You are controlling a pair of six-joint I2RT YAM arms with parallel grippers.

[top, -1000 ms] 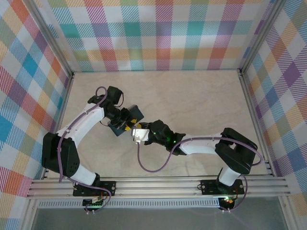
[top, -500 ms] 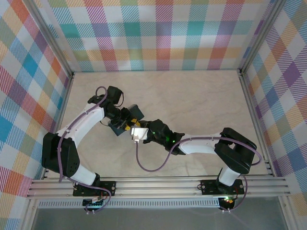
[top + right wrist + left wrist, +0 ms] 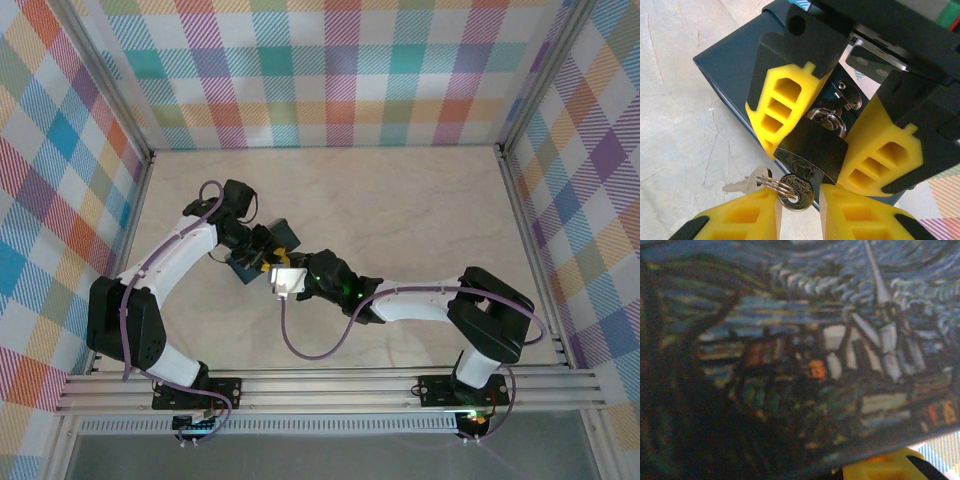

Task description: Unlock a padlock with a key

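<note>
The padlock [image 3: 812,150] is seen in the right wrist view, hanging with its thin silvery shackle [image 3: 832,120] passed through a small metal hasp [image 3: 847,95] on the side of a dark blue box [image 3: 735,65]. The box is placed on the pale marble-like table [image 3: 680,125], a little left of the middle of it when looked at from above. The black body of the padlock is held by the left claw [image 3: 810,162]: it is closed to a narrow gap, and one yellow finger [image 3: 785,105] is pressed against each side of the body. The key [image 3: 795,192] is found directly under the padlock, with its blade already put into the bottom of the body, so only the round head is visible. A thin ring [image 3: 772,184] is passed through this head, and a second small key [image 3: 747,184] is carried on it, lying out to the left. The right claw [image 3: 799,200] is brought up from below and is narrowed on the round head of the key, with one yellow fingertip at each edge of it. In the left wrist view the painted, swirl-patterned face of the box is seen very close and blurred. From the top view both claws are seen meeting at the near right side of the box.
</note>
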